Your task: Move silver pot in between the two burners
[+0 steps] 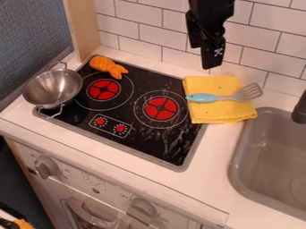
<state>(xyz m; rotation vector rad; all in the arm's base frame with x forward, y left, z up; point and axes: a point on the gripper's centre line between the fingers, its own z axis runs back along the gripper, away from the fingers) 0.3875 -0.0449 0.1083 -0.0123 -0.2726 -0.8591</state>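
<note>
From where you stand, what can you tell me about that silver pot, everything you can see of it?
The silver pot is a round, open bowl of smooth, shiny metal, by its look, with two thin looped handles on opposite sides. It appears empty. It sits at the left corner of the black stovetop, beside the left burner, its mouth tipped a little toward the camera. Part of it reaches over the stovetop's edge, above the white counter. The gripper is well away from it.

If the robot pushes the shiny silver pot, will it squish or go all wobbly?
It probably won't squish, because the silver pot looks like metal. It might wobble or tip if pushed high on one side, since its sides are rounded. It may also slide easily, as the black stovetop looks smooth.
</note>
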